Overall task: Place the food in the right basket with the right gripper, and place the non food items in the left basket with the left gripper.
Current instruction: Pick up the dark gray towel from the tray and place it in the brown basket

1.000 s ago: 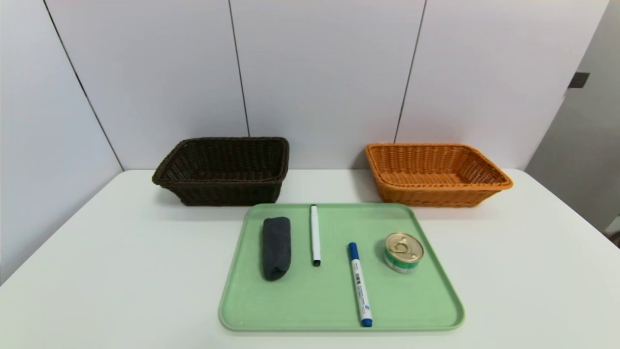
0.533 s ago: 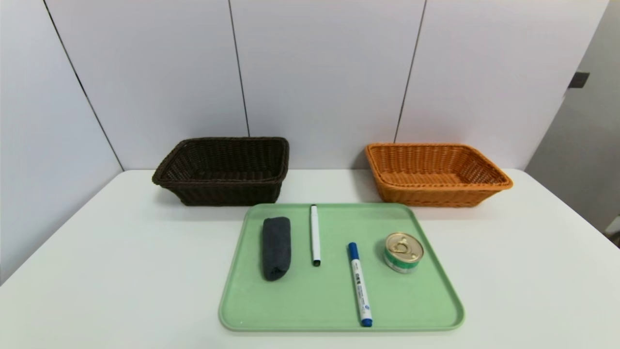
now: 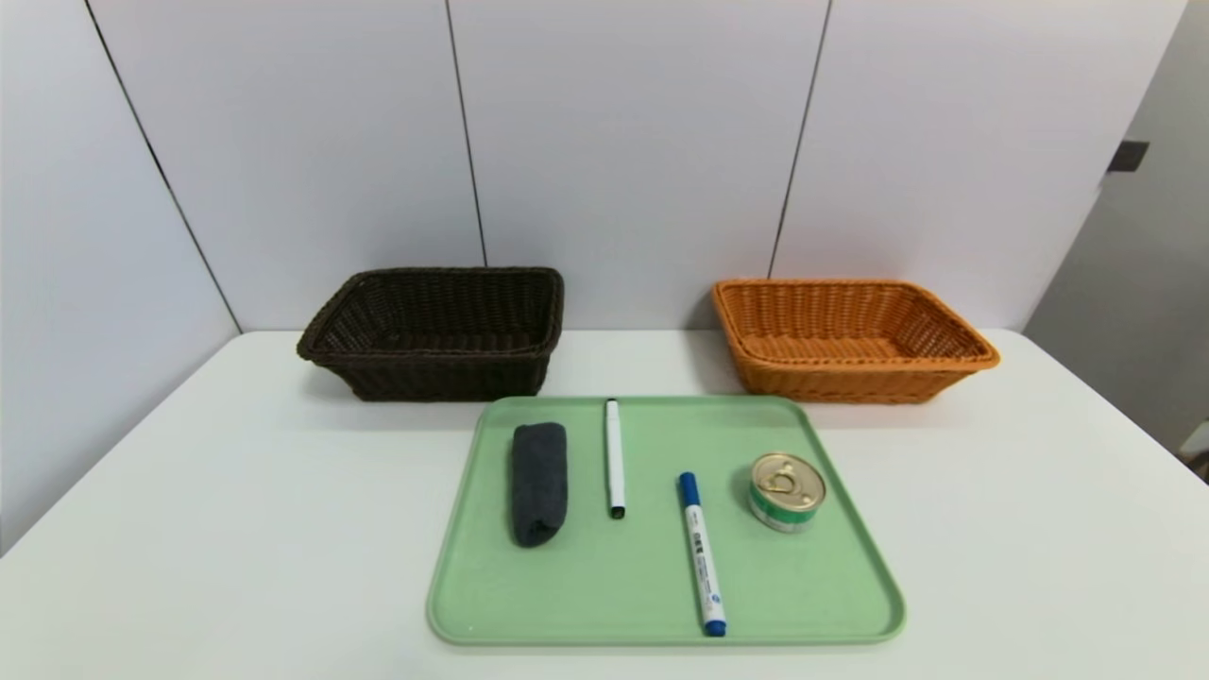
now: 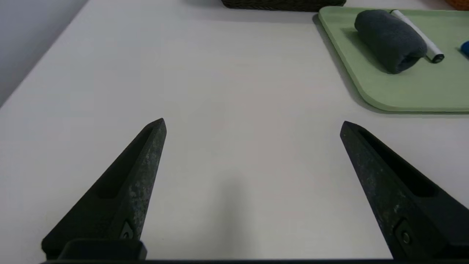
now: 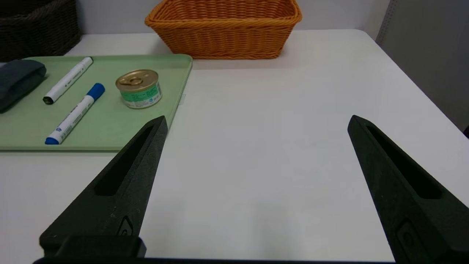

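We hold our left gripper (image 4: 253, 123) and right gripper (image 5: 256, 121) spread wide over bare table (image 3: 236, 529), either side of the tray (image 3: 652, 586).

White table (image 3: 236, 529) I work over, pale panelled wall (image 3: 623, 142) along its far edge, grey door (image 3: 1133, 283) past its right corner

No legible text anywhere. The blue-capped marker (image 3: 702, 554) has small dark print along its white barrel, too tiny to read; same w/ the black-tipped marker (image 5: 68, 79), just faint grey marks. The can (image 5: 139, 88) carries a green label w/ white print and a small round logo, but no word or no. can be made out.
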Robot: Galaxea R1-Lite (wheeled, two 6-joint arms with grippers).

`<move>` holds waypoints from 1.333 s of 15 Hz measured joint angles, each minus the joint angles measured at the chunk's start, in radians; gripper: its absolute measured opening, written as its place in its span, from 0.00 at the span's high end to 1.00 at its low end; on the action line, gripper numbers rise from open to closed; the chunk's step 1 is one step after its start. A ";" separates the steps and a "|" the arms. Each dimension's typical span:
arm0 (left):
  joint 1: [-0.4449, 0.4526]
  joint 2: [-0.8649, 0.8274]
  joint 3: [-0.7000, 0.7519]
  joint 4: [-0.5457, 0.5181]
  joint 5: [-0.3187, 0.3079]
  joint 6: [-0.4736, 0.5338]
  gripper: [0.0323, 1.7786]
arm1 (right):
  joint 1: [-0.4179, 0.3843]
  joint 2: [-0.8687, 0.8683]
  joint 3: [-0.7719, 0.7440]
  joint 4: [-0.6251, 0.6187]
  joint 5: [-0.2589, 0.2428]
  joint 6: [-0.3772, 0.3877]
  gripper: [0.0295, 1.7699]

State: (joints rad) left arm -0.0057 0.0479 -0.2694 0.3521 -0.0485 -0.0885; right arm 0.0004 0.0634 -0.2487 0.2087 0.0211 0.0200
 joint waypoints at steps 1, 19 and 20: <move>0.000 0.042 -0.041 0.045 -0.010 -0.027 0.05 | 0.005 0.047 -0.035 0.011 -0.003 0.000 0.04; -0.259 1.210 -0.895 0.225 -0.038 -0.174 0.05 | 0.246 1.091 -0.789 0.180 0.025 0.056 0.04; -0.322 1.245 -0.914 0.218 -0.041 -0.193 0.05 | 0.287 1.114 -0.795 0.181 0.025 0.056 0.04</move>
State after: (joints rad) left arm -0.3281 1.2932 -1.1838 0.5700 -0.0898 -0.2813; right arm 0.2872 1.1770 -1.0438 0.3896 0.0460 0.0755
